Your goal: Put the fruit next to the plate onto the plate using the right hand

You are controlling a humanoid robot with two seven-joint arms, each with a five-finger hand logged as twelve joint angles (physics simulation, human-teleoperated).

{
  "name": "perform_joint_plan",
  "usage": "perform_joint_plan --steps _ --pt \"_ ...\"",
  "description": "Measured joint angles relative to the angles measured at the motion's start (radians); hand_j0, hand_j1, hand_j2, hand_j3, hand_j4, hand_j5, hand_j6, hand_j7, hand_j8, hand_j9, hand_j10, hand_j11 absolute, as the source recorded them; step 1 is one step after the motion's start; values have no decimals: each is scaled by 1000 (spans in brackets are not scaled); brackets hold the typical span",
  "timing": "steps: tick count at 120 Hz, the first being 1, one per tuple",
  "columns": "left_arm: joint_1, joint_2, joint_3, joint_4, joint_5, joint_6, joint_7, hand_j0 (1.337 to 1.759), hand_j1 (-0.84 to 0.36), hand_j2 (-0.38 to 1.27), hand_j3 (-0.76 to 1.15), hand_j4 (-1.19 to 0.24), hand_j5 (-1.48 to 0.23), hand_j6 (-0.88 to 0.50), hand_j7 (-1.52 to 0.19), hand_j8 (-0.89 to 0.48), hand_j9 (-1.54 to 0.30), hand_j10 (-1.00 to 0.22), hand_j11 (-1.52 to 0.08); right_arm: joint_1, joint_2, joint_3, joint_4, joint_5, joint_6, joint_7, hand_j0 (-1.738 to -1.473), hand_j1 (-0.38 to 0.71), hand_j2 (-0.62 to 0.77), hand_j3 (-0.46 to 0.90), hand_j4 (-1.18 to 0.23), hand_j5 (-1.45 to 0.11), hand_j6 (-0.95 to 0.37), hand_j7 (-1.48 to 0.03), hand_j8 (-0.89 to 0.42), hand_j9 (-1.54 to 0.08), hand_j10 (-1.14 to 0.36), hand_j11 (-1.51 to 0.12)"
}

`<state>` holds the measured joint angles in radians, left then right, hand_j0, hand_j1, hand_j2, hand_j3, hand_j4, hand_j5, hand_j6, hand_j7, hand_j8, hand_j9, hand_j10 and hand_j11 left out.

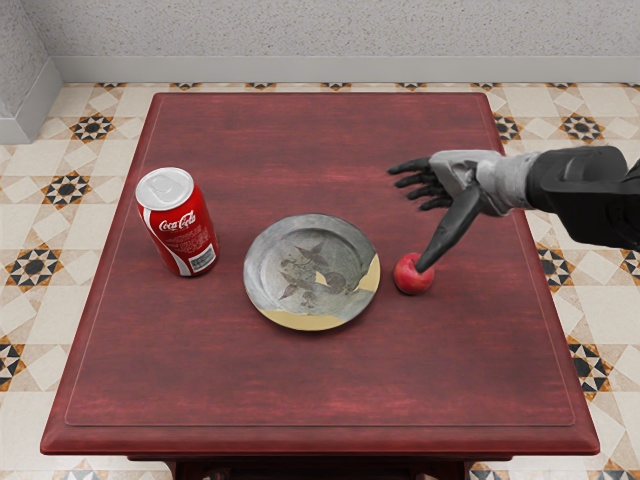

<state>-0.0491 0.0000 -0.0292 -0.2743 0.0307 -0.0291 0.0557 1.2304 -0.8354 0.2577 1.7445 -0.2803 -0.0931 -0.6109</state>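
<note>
A small red fruit lies on the table just right of a grey patterned plate, close to its rim. My right hand hovers above and slightly behind the fruit, its arm reaching in from the picture's right edge. The fingers are spread and hold nothing. The thumb points down toward the fruit, its tip right at the fruit's top edge. The plate holds nothing. The left arm does not show.
A red cola can stands upright left of the plate. The dark red wooden table has a raised border, and patterned floor tiles surround it.
</note>
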Motion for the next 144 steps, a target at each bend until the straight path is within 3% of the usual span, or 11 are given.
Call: perform_joint_plan --steps 18,29,42,74,98,144 --pt "0 0 0 0 0 0 0 1658 349 0 0 0 0 0 0 0 0 0 0 19 71 -122 0 -110 -217 0 -1658 -247 -17 0 -87 -111 -87 -111 -87 -111 -87 -111" --pt "0 0 0 0 0 0 0 1658 349 0 0 0 0 0 0 0 0 0 0 103 145 -288 -2 -155 -387 0 -1658 -250 -16 0 -84 -108 -85 -108 -85 -108 -84 -108" --pt "0 0 0 0 0 0 0 1658 349 0 0 0 0 0 0 0 0 0 0 157 202 -390 -4 -177 -472 0 -1658 -251 -16 0 -83 -107 -84 -107 -84 -107 -83 -107" --pt "0 0 0 0 0 0 0 1658 349 0 0 0 0 0 0 0 0 0 0 183 313 -479 -3 -189 -514 0 -1658 -200 -24 0 -126 -163 -127 -163 -127 -163 -126 -163" --pt "0 0 0 0 0 0 0 1658 349 0 0 0 0 0 0 0 0 0 0 181 311 -520 -4 -189 -517 0 -1658 -162 -30 0 -157 -204 -158 -203 -158 -204 -157 -204" --pt "0 0 0 0 0 0 0 1658 349 0 0 0 0 0 0 0 0 0 0 174 346 -563 -53 -190 -518 0 -1658 24 -61 0 -312 -405 -313 -405 -312 -405 -312 -405"
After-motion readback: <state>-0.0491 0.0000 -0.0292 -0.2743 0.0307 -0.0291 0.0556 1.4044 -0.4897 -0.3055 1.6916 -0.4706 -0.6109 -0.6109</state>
